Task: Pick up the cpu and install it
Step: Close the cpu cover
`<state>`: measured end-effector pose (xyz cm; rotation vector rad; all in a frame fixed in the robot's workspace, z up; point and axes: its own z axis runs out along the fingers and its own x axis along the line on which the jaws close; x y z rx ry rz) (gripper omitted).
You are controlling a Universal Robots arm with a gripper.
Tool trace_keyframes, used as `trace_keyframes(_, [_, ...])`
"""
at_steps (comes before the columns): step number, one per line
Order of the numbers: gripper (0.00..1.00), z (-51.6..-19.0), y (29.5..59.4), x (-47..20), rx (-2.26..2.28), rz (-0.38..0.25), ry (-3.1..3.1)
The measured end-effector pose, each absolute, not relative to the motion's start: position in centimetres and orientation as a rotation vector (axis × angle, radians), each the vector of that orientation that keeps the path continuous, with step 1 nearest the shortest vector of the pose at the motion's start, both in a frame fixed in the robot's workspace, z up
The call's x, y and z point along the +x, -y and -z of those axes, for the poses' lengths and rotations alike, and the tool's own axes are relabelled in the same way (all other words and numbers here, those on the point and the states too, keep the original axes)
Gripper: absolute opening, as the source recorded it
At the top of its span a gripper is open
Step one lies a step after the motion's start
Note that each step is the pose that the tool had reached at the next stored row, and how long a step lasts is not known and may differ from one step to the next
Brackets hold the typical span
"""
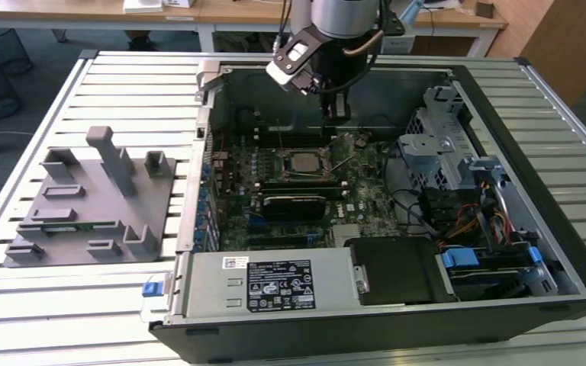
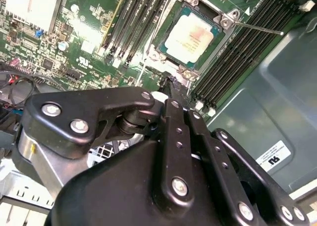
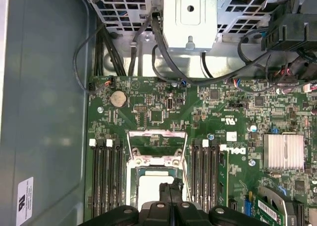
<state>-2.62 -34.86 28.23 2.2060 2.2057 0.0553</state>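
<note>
While the arm hangs over the open computer case [image 1: 375, 329], I can see its pincer [image 1: 336, 122] reaching down inside, above the motherboard [image 1: 272, 223]. The case lies on its side on the slatted metal worktop [image 1: 49, 320] and takes up most of the half toward the exterior view's right edge.

Looking at both wrist views, the pincer [image 2: 171, 81] [image 3: 171, 186] is clenched, its two black fingers pressed together with nothing between them. It holds nothing, and I cannot tell whether its tip touches anything.

The cpu [image 1: 301, 162] sits flat in its socket near the middle of the board. Its silver top [image 2: 190, 35] faces up, ringed by the socket frame [image 2: 226, 22]. A thin metal lever [image 2: 257, 28] juts out to one side of that frame. In the first wrist view the pincer's tip hides part of the cpu [image 3: 147, 189], but it hovers well above and off to one side of the chip. Rows of black memory slots [image 3: 106, 176] flank the socket on both sides. A round coin battery [image 3: 118, 98] and a finned heatsink [image 3: 283, 150] sit elsewhere on the board.

At the case's near end lies a grey power supply [image 1: 272, 284], and a metal drive cage [image 1: 430, 141] stands along the side at the exterior view's right. A grey moulded fixture [image 1: 79, 206] rests on the worktop near its edge at the exterior view's left, well apart from the pincer.
</note>
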Motion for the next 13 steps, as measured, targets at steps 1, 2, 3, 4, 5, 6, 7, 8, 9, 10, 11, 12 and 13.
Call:
trace_keyframes(1, [0.11,-28.2,34.9,-2.4,2.206,-0.055,-2.206])
trace_keyframes(2, [0.11,-28.2,34.9,-2.3,2.206,-0.055,-2.206])
trace_keyframes(3, [0.11,-28.2,34.9,-2.2,2.206,-0.055,-2.206])
trace_keyframes(4, [0.11,-28.2,34.9,-2.1,2.206,-0.056,-2.206])
trace_keyframes(5, [0.11,-28.2,34.9,-2.0,2.206,-0.055,-2.206])
trace_keyframes(6, [0.11,-28.2,34.9,-1.9,2.206,-0.055,-2.206])
trace_keyframes(7, [0.11,-28.2,34.9,-1.8,2.206,-0.055,-2.206])
trace_keyframes(8, [0.11,-28.2,34.9,-1.7,2.206,-0.055,-2.206])
trace_keyframes(9, [0.11,-28.1,34.9,-1.7,2.206,-0.055,-2.206])
trace_keyframes(10, [0.11,-28.1,34.9,-1.6,2.206,-0.055,-2.206])
trace_keyframes(11, [0.11,-28.1,34.9,-1.5,2.206,-0.055,-2.206])
trace_keyframes(12, [0.11,-28.1,34.9,-1.4,2.206,-0.055,-2.206])
trace_keyframes(13, [0.11,-28.1,34.9,-1.4,2.206,-0.055,-2.206])
